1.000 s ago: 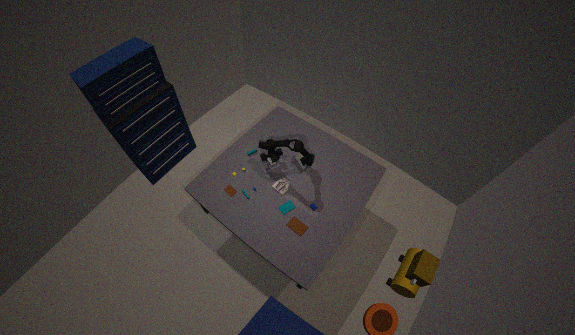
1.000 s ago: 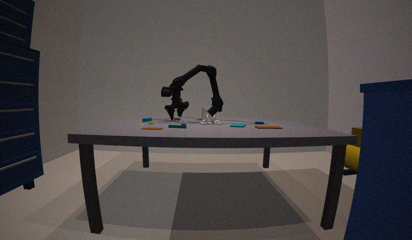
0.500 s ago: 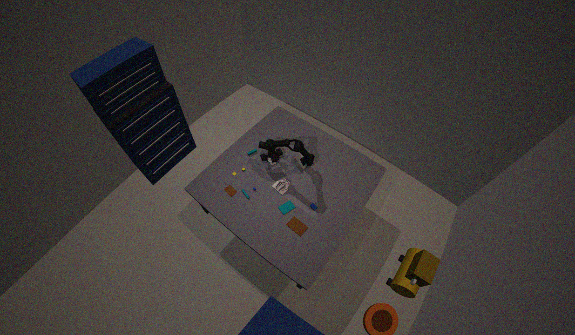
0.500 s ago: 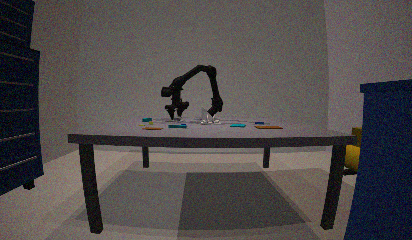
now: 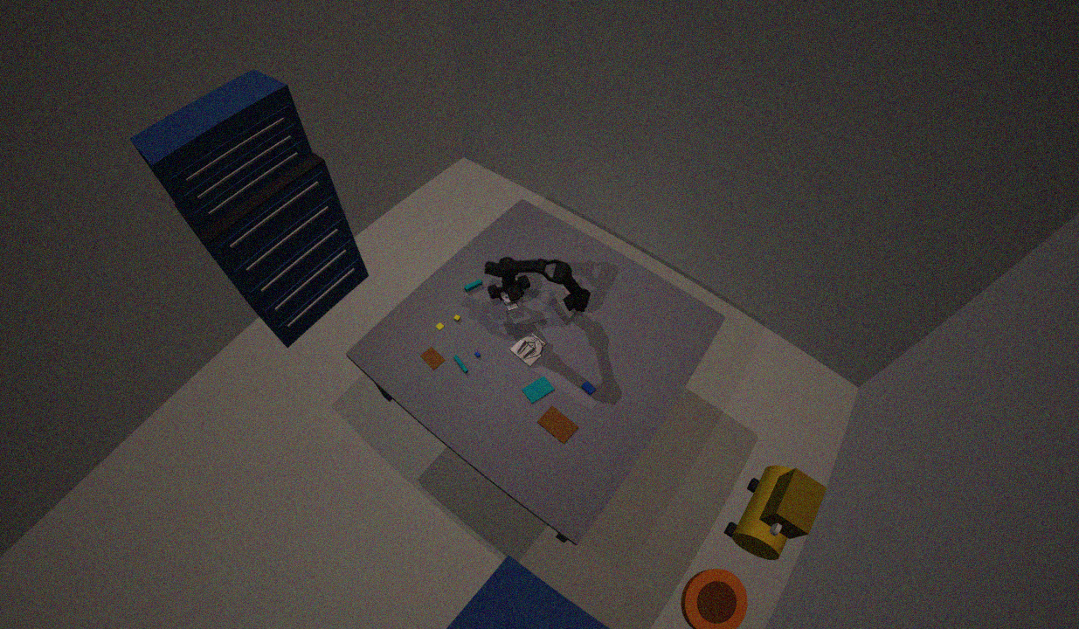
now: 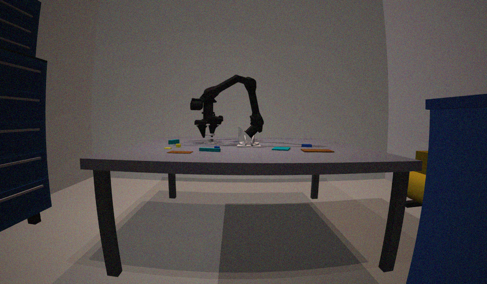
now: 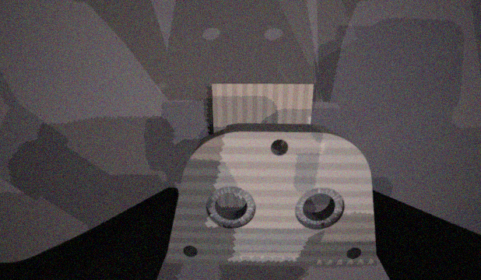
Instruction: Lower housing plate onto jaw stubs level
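The pale housing plate [image 6: 209, 134] [image 7: 269, 171] has two round ringed holes and three small dark holes. My gripper [image 6: 208, 135] [image 7: 268, 197] is shut on the plate, with one black finger at each side edge, and holds it a little above the table. A pale ridged block [image 7: 260, 105] shows below and beyond the plate's rounded edge. The white base [image 5: 519, 351] [image 6: 249, 145] stands apart from the plate, on the table nearer the middle, and carries two upright curved jaws. Its pins and stubs are too small to make out. The wrist view does not show the base.
A pale upright panel [image 6: 240, 134] stands near the arm's foot. On the table [image 5: 636, 313] [image 6: 252, 157] lie teal pieces [image 5: 538, 389] [image 6: 209, 149], orange-brown slabs [image 5: 557, 425] [image 6: 317, 150], blue blocks [image 5: 588, 388] [image 6: 306, 145] and small yellow pieces [image 5: 439, 326] [image 6: 178, 145].
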Controlling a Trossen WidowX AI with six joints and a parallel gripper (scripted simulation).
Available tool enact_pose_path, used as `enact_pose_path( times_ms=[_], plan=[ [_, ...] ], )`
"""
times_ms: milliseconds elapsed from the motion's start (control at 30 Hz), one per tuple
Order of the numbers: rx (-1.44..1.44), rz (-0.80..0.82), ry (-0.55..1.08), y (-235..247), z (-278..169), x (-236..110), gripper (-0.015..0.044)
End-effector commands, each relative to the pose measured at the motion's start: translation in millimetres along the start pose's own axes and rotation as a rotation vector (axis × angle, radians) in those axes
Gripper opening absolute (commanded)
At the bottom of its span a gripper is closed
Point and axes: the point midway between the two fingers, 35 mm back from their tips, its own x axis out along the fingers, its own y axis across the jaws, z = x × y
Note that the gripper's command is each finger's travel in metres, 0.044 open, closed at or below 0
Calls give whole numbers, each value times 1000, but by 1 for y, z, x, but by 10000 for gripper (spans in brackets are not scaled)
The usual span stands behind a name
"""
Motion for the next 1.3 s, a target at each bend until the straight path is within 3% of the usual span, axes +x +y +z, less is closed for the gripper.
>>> enact_pose_path(
  times_ms=[0,533,1267],
  plan=[
    [-6,0,6,-1,-1,-13,351],
    [7,-1,5,1,2,-48,351],
    [333,-14,16,-10,74,-59,351]
  ],
)
